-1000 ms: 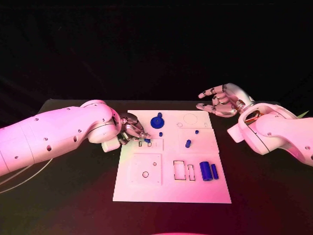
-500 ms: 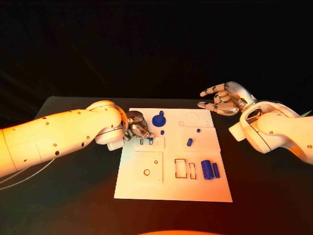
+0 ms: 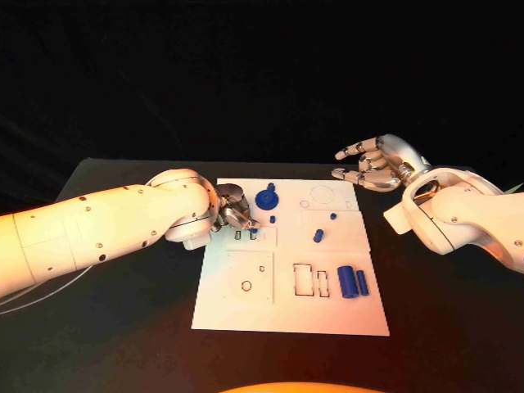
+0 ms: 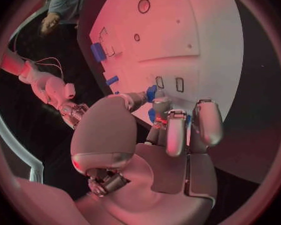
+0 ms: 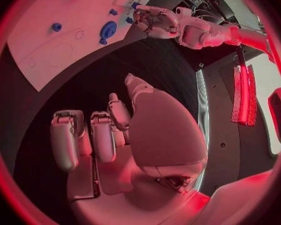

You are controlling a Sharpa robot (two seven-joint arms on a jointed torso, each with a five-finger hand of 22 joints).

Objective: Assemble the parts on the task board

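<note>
Assembly under way: left hand (image 3: 230,214) pinches a small blue part (image 3: 253,232) over slots near the task board (image 3: 288,315) left edge; two cylinders (image 3: 352,281) lie loose near its right edge. Right hand (image 3: 374,166) hovers empty, fingers apart.

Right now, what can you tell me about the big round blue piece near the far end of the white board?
The big round blue piece looks like a flat plastic disc with a small knob sticking out of its far edge. It sits on the white task board, near the far edge and left of the middle. Nothing grips it. The left silver hand is close beside it, busy at a small blue part, but whether it touches the disc I cannot tell.
</note>
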